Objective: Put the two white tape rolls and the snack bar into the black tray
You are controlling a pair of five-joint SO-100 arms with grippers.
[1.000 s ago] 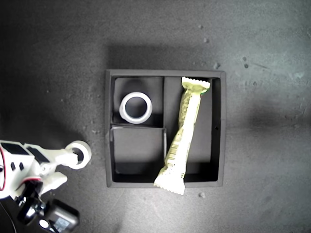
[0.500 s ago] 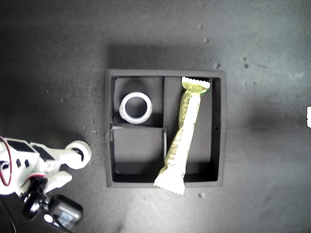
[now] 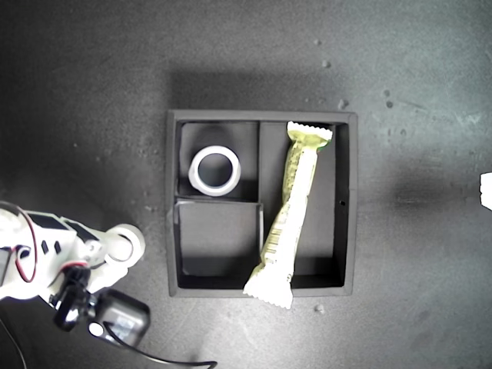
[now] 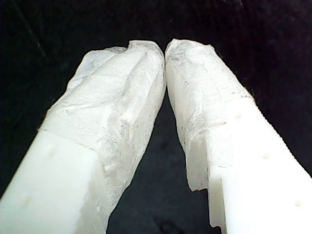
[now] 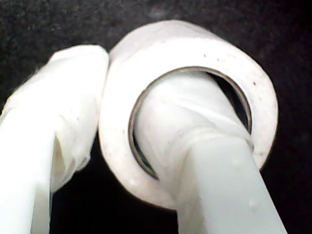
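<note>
The black tray sits mid-scene in the exterior view. One white tape roll lies flat in its upper small compartment. The snack bar lies slantwise in the long compartment, its lower crimped end resting over the tray's near wall. At the exterior view's lower left, outside the tray, my second gripper is shut on the other white tape roll. One finger passes through this tape roll's hole and the other presses its outer wall, so my second gripper pinches the wall. My first gripper is shut on nothing over dark surface.
The tray's lower small compartment holds nothing. A dark, speckled table surrounds the tray. A small white piece pokes in at the exterior view's right edge. A black cable trails from the second arm along the bottom edge.
The second arm has shifted a little toward the tray in the exterior view, its black camera swinging rightward, with the tape roll still in its grip. The white piece at the right edge has appeared.
</note>
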